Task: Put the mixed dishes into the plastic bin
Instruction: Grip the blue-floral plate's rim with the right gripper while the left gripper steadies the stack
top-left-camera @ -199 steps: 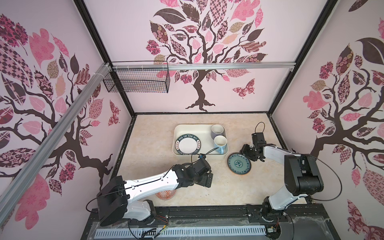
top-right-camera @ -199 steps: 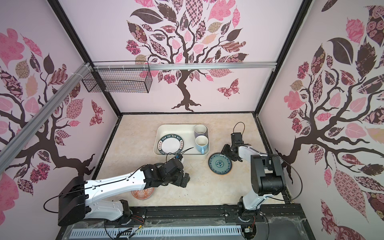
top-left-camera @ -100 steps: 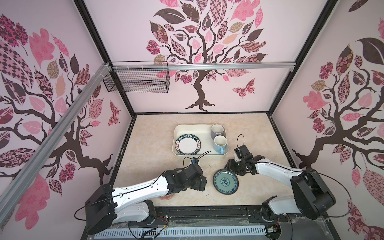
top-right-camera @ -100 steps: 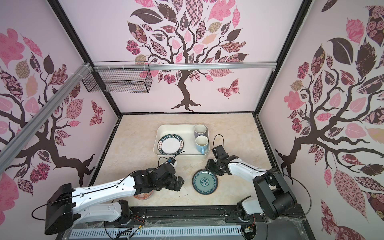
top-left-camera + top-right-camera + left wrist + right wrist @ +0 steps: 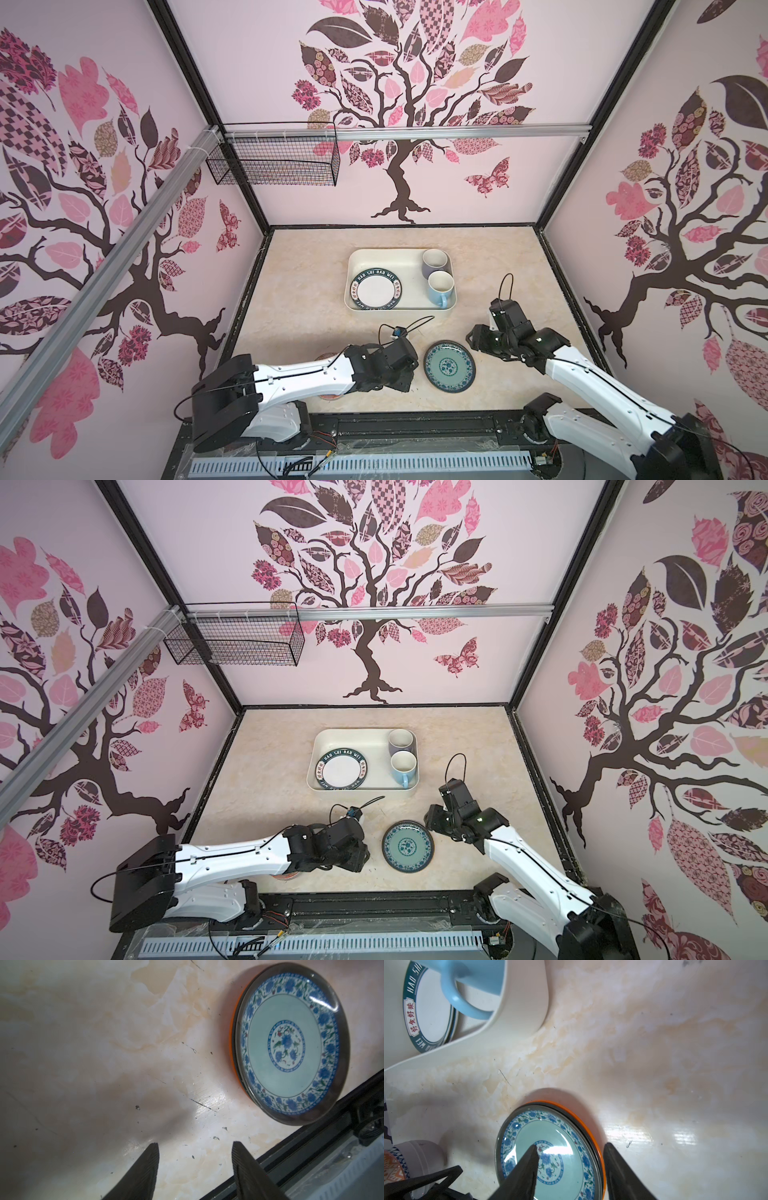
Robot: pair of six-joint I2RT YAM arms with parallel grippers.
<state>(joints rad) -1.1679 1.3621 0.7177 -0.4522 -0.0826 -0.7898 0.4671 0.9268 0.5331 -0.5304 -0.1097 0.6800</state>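
1. Teal plate (image 5: pixel 560 1132): lies flat on the table (image 5: pixel 654 1043), stacked on an orange-rimmed plate (image 5: pixel 591 1126) whose edge shows beneath it. Both are outside the bin. The near rim of the pair passes between the right gripper's fingers.
2. Right gripper (image 5: pixel 571 1148): jaws parted, one finger over the teal centre, the other outside the orange edge; no pinch is seen. Judged to be set this way so as to close on both rims at once.
3. Left gripper (image 5: pixel 195 1145): jaws parted over bare table, nothing between them. The stacked plates lie ahead of its fingers and off to one side. Judged to be moving in, jaws closing, towards the stack's left edge.
4. Bin (image 5: pixel 399 266): cream plastic, well beyond both grippers. It holds a white lettered plate (image 5: pixel 376 289), a lavender mug (image 5: pixel 435 264) and a light-blue mug (image 5: pixel 440 289).
5. Bowl (image 5: pixel 396 1163): orange pattern, lavender side. It sits behind the left gripper's fingers, under that arm, outside the bin.
6. Hidden or unclear:
   - The bowl is mostly covered by the left arm in both top views.
   - The face of the orange-rimmed plate is covered entirely.
   - Whether the right fingers touch the plates cannot be told.
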